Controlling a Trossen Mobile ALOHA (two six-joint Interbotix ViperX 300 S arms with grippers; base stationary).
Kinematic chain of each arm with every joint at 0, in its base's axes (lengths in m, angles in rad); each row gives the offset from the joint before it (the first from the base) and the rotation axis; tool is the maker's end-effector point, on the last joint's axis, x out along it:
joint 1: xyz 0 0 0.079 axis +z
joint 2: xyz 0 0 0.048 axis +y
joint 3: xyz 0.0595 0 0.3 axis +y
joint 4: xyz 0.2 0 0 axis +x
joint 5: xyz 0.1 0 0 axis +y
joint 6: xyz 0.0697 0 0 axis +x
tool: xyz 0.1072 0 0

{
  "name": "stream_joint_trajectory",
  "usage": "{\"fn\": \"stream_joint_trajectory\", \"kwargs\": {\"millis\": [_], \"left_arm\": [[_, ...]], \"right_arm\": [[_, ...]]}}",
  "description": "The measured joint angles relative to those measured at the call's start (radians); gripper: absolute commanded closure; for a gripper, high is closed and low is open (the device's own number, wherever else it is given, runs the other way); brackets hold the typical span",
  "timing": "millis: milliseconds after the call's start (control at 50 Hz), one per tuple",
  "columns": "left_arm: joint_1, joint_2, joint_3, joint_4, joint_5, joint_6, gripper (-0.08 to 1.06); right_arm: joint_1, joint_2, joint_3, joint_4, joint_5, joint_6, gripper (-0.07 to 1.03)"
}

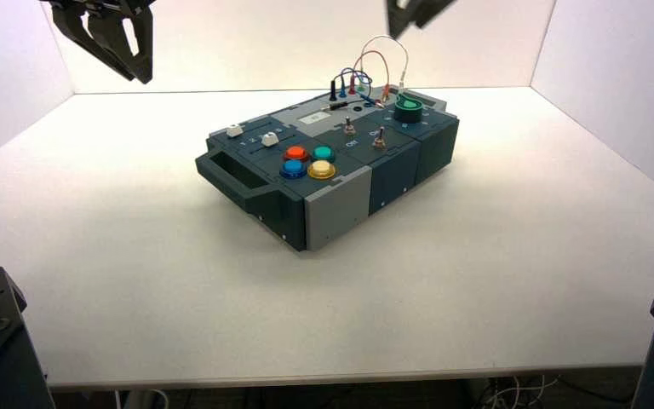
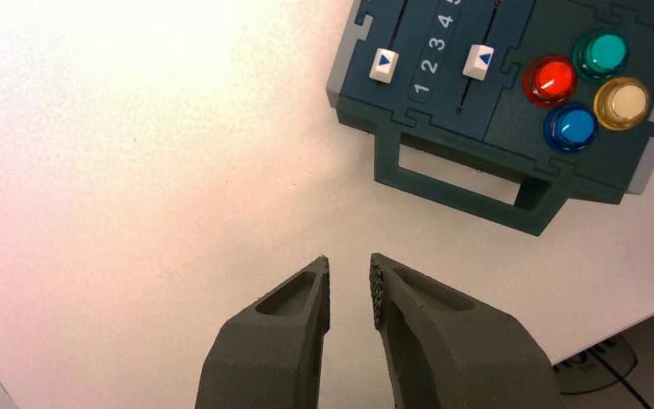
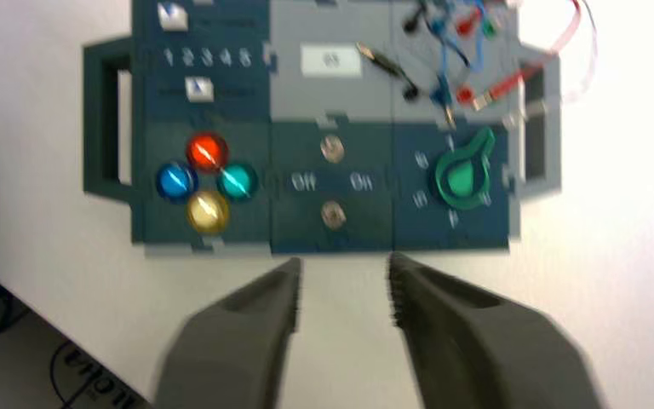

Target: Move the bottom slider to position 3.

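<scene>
The dark blue box (image 1: 392, 170) stands turned on the table. The bottom slider (image 2: 479, 61) is the white knob on the track nearer the coloured buttons. It stands about between the digits 2 and 3 (image 2: 437, 44) of the printed scale, and also shows in the high view (image 1: 269, 139) and the right wrist view (image 3: 198, 88). My left gripper (image 1: 134, 72) hangs high at the far left, open and empty, its fingertips (image 2: 349, 273) over bare table short of the box's handle. My right gripper (image 1: 413, 13) is raised to the right of the box, open and empty (image 3: 345, 273).
The twin white slider (image 2: 383, 65) sits near digit 1. Red (image 2: 550, 79), green (image 2: 604, 53), yellow (image 2: 622, 102) and blue (image 2: 570, 126) round buttons lie beside the sliders. Two toggle switches (image 3: 332, 149), a green knob (image 3: 464, 175) and looped wires (image 1: 375, 72) take up the box's other end.
</scene>
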State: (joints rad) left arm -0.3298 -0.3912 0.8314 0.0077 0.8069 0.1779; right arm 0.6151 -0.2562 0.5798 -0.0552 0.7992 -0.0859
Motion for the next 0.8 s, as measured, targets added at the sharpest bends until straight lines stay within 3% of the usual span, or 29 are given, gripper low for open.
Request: {"fn": "stream_joint_trajectory", "kwargs": {"millis": [220, 460, 800], "left_arm": [[0.000, 0.025, 0.000, 0.000, -0.002, 0.003, 0.68], [0.000, 0.075, 0.005, 0.000, 0.000, 0.005, 0.68], [0.000, 0.097, 0.005, 0.000, 0.020, 0.005, 0.68]], "right_arm": [[0.000, -0.193, 0.158, 0.000, -0.141, 0.000, 0.24], [-0.034, -0.311, 0.285, 0.006, -0.244, 0.028, 0.24], [-0.034, -0.311, 0.298, 0.006, -0.247, 0.032, 0.24]]}}
